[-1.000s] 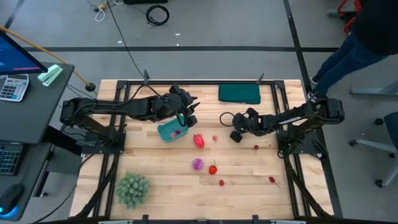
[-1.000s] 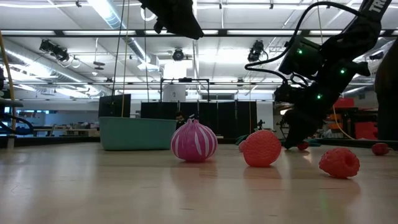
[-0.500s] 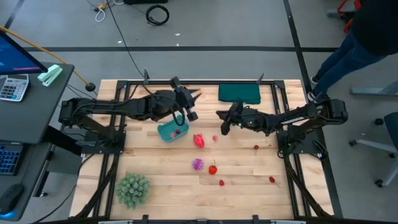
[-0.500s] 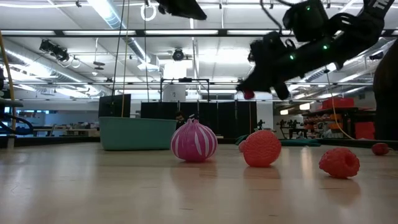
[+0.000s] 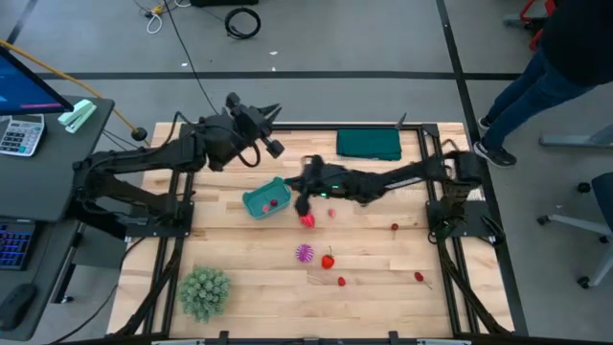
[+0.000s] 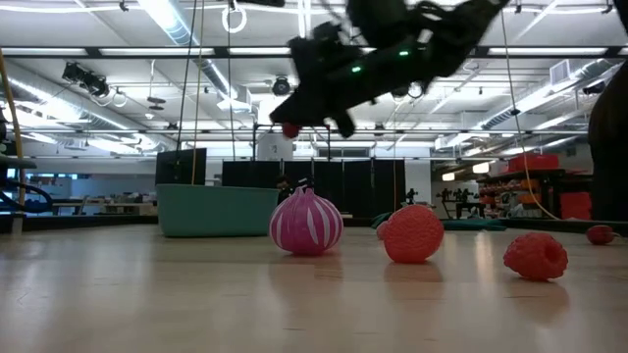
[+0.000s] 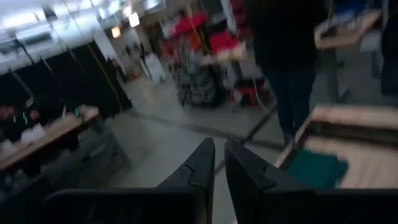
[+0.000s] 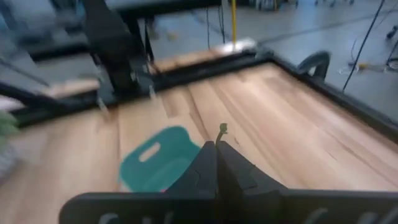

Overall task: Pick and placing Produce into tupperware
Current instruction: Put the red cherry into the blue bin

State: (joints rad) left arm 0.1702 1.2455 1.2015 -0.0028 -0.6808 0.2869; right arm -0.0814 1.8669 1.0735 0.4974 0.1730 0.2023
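The teal tupperware (image 5: 261, 200) stands left of the table's middle with a red piece (image 5: 272, 203) in it. My right gripper (image 5: 303, 197) hangs above its right end, shut on the stem of a small red ball of produce (image 6: 289, 129). More produce lies on the wood: a red piece (image 5: 307, 219), a spiky magenta one (image 5: 305, 253), a strawberry (image 5: 328, 260) and tiny red balls (image 5: 395, 227). My left gripper (image 5: 272, 144) is raised near the far edge, pointing level, its fingers (image 7: 205, 163) closed to a thin slit with nothing between them. My right gripper pinches the small red ball (image 6: 289, 129) by its stem. A thin green stem (image 8: 221, 129) sticks up past the fingertips. The fingers slant down toward the table's left. The ball hangs well clear of the table.
A dark green folded cloth (image 5: 368, 144) lies at the far edge, right of middle. A fuzzy green plant (image 5: 204, 292) stands at the near left. A person's legs (image 5: 536, 77) show beyond the far right corner. Bare wood lies along the near edge.
My right gripper has lifted the small red ball off the wood right of the middle. It has carried the ball up and toward the table's left, to above the tupperware's right end. My left gripper has risen from over the tupperware and drawn back toward the far edge.
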